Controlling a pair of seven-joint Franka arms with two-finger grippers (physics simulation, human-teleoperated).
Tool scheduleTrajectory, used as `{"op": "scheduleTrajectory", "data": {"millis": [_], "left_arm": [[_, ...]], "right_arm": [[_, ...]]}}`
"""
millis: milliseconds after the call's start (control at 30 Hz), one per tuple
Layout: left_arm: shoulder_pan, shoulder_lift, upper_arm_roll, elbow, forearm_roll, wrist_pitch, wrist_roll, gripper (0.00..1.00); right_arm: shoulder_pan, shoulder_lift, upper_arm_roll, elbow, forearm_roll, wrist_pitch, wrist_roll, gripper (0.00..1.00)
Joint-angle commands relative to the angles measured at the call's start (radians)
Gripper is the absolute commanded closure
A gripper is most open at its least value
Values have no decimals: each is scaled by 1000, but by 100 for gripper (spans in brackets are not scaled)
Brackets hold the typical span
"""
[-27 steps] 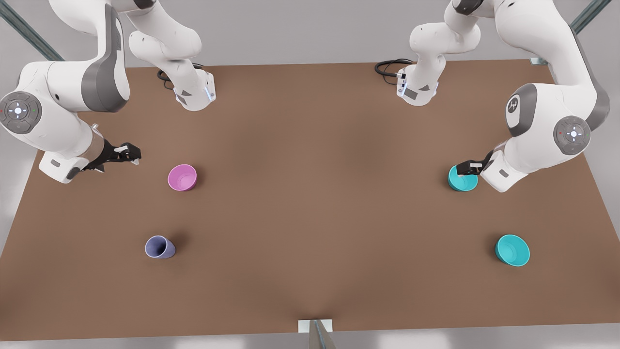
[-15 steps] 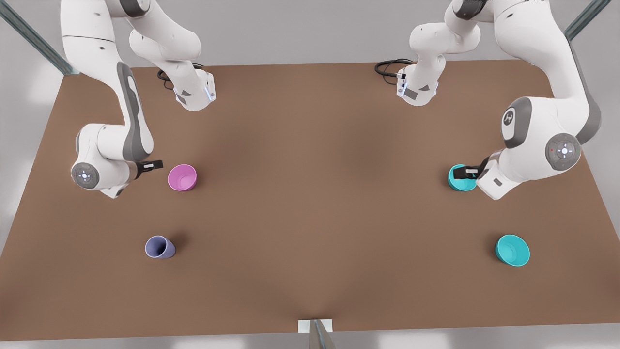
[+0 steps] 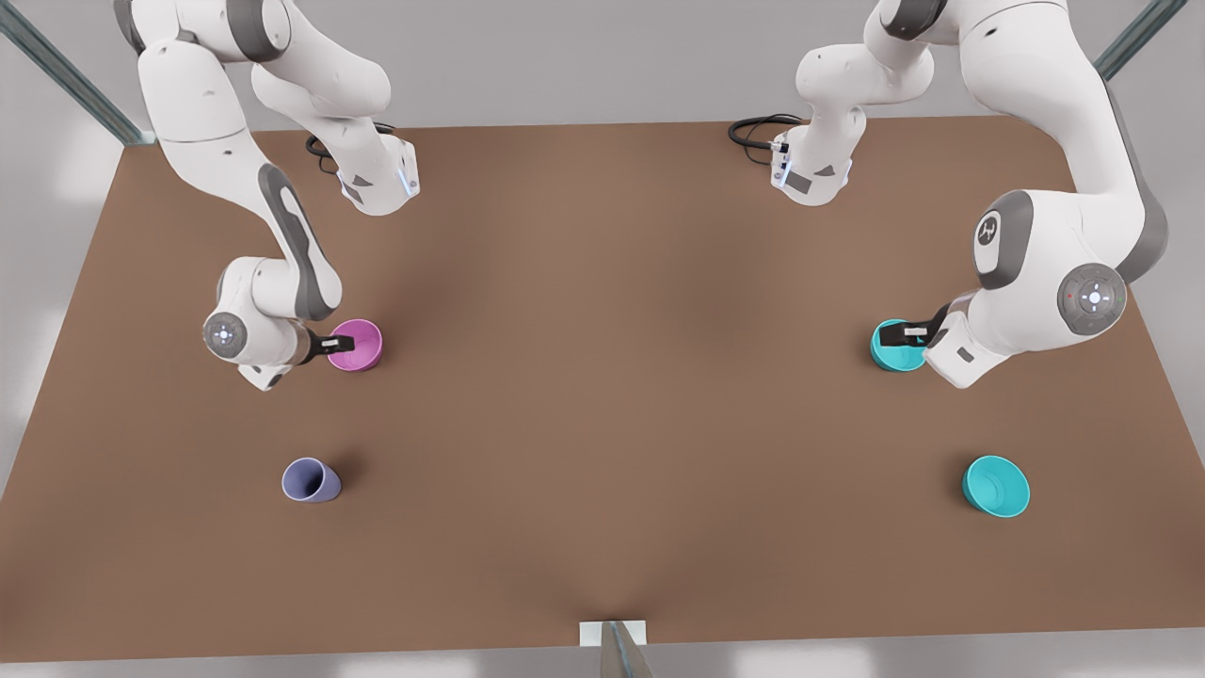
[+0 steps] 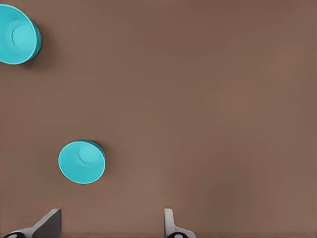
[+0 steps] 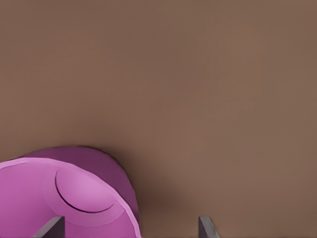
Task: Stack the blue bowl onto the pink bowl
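Brown table [image 3: 602, 424], two end effectors spread.

I can read no words or numbers anywhere. The one sign I make out is a small white logo mark on the dark grey joint cap [image 3: 990, 229] of the arm at the front view's right; its letters are too small for me to tell.
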Motion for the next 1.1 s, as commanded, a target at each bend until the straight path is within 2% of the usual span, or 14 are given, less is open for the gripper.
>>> {"op": "scheduleTrajectory", "data": {"millis": [0, 200, 233, 267, 300, 467, 567, 633, 733, 767, 867, 967, 1067], "left_arm": [[0, -2, -2, 1, 0, -7, -12, 0], [-5, -2, -2, 1, 2, -8, -14, 0], [-5, -3, -2, 1, 2, -8, -14, 0], [-5, -3, -2, 1, 2, -8, -14, 0], [-6, -3, -2, 1, 0, -8, -14, 0], [-8, -3, -3, 1, 2, -8, -15, 0], [-8, -3, -5, 1, 0, -8, -15, 0], [-8, -3, -5, 2, 0, -24, -15, 0], [-9, -3, -5, 2, 0, -27, -35, 0], [-9, -3, -6, 2, 0, -27, -35, 0], [-9, -3, -5, 2, -1, -27, -35, 0], [-9, -3, -5, 2, -1, -27, -35, 0], [-9, -3, -5, 2, -1, -27, -35, 0]], "right_arm": [[0, 15, 0, -6, 9, 53, 22, 0], [0, 53, 3, -17, 45, 55, 20, 1], [1, 56, 6, -17, 45, 55, 20, 12], [1, 56, 8, -16, 45, 55, 20, 44], [1, 56, 9, -16, 45, 53, 20, 57], [7, 44, 12, 40, 48, -42, 20, 78], [9, 43, 23, 79, 55, -92, 20, 79], [29, 23, 55, 147, 136, -187, 38, 79], [231, 42, 84, 282, 263, -263, 296, 79], [308, 78, 84, 337, 292, -263, 359, 79], [547, 282, 84, 639, 375, -254, 674, 79], [652, 426, 84, 857, 377, -250, 861, 79], [704, 523, 83, 986, 374, -250, 931, 79]]}}
